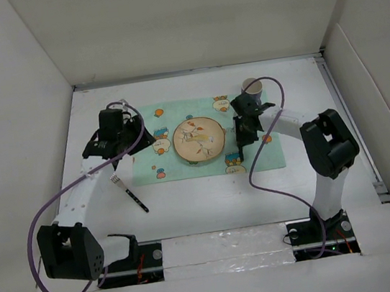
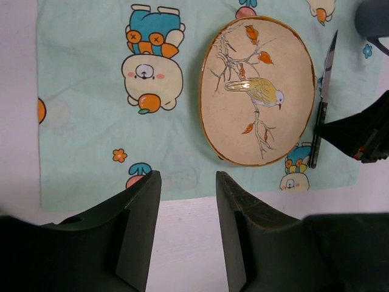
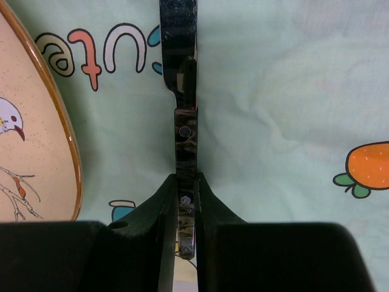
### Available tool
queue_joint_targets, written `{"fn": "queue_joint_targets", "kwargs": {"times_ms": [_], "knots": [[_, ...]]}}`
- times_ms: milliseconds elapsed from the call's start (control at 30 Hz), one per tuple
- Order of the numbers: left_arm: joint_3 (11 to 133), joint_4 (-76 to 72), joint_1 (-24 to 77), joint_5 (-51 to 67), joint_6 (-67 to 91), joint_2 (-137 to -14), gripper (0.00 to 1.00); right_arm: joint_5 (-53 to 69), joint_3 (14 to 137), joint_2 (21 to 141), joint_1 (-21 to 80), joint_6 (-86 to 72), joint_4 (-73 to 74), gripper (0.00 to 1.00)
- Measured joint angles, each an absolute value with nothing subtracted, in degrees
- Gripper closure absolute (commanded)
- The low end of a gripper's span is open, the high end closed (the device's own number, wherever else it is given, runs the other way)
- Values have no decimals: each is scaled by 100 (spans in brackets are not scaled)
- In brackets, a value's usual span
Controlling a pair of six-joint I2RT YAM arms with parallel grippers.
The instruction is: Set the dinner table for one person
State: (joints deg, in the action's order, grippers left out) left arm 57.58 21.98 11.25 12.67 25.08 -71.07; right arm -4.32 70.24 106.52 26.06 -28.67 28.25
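Right gripper [image 3: 185, 182]: jaws pinched narrow on the handle of the knife [image 3: 182, 131], centre of the wrist view, blade over the mint mat [image 3: 273, 91], just beside the plate [image 3: 36, 121] at frame left. Left gripper [image 2: 185, 182]: part open, holding nothing. The dinner table [image 1: 210, 202] fills the middle of the overhead view. Risk, as I judge it: a skewed release knocks the knife against the plate rim or drags the mat. The fork [image 1: 129, 193], lower left, lies flat and may slip a pinch.
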Motion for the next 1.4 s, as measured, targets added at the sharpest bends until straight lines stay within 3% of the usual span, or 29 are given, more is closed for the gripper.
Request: {"fn": "queue_joint_targets", "kwargs": {"times_ms": [67, 167, 200, 500, 733, 933, 1167, 1400], "knots": [[5749, 2257, 1125, 1122, 2515, -7085, 63, -469, 7024, 10683, 2606, -2860, 2823, 100], [5669, 2329, 1125, 862, 2539, -7028, 63, -506, 7030, 10702, 2606, -2842, 2797, 85], [5631, 2373, 1125, 781, 2550, -7006, 62, -506, 7030, 10702, 2606, -2838, 2797, 74], [5402, 3033, 1024, 110, 2689, -6796, 60, -388, 7085, 10514, 2593, -2576, 3022, 47], [5365, 3868, 821, -309, 3116, -6805, 61, -43, 7091, 9168, 2556, -2220, 3297, 47], [4554, 4106, 639, -316, 3844, -6967, 58, 591, 6388, 7609, 2550, -2198, 3074, 47], [4206, 3946, 541, -342, 4515, -7835, 58, 1039, 5881, 7279, 2873, -2204, 3100, 47], [4206, 3848, 541, -631, 4834, -7883, 58, 1114, 5865, 7137, 3035, -2204, 3105, 48]]}}
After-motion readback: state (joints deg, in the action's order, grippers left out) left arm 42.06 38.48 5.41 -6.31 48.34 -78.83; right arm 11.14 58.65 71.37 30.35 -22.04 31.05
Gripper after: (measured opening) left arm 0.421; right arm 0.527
